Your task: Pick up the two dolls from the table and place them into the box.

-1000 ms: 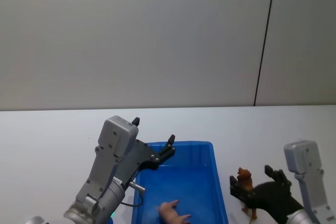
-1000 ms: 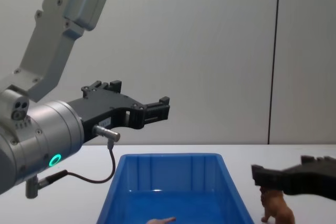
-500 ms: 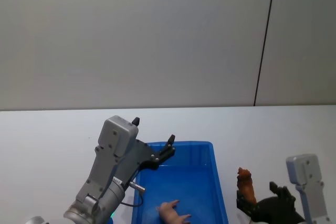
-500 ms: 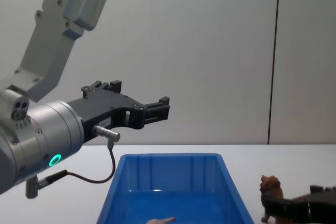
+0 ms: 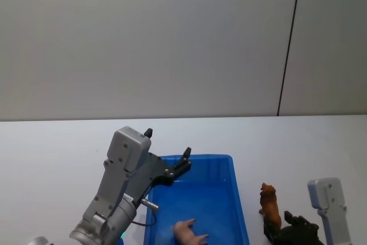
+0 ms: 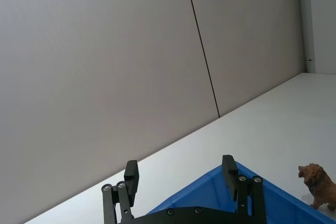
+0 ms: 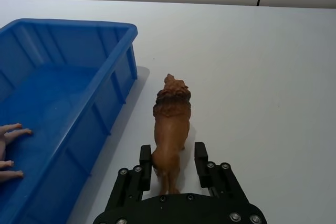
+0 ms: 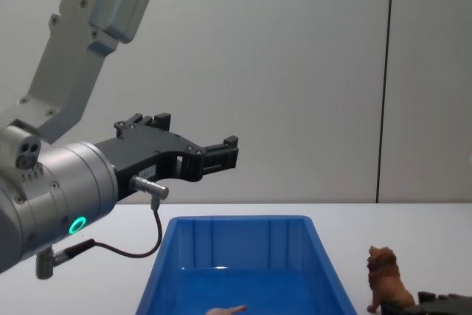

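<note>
- The right gripper [image 7: 173, 153] is low at the near right of the counter [image 7: 262, 77]. Its two black fingers [image 7: 145, 157] are about half open and closing, one on each side of the lion's hindquarters. They are not closed on it, and a gap shows on at least one side.
- The lion [image 7: 170, 124] is a small brown plastic figure with a darker, shaggy mane. It stands upright on its four legs on the white counter, head pointing away from the robot, just beside the box's right wall but apart from it.
- A second ago, in the chest view, the right gripper hung level with the lion's head and hid part of it. Now it has dropped almost to the counter and drawn back toward the robot, leaving the lion [image 8: 385, 279] in plain sight. The lion stands where it stood.
- The pig [image 5: 186, 232] is pale pink and lies on the floor of the box at its near end, its legs sticking out sideways. It has not shifted.
- The box [image 5: 198, 158] is a bright blue bin with sloped, ribbed walls, far bigger than either figure. It sits on the counter left of the lion, with the pig inside.
- The left gripper [image 6: 180, 167] hangs raised above the box's far left corner, unmoved. Its fingers are parted and hold nothing.
- Behind the counter stands a plain grey wall [image 5: 172, 38] with a dark vertical seam.
</note>
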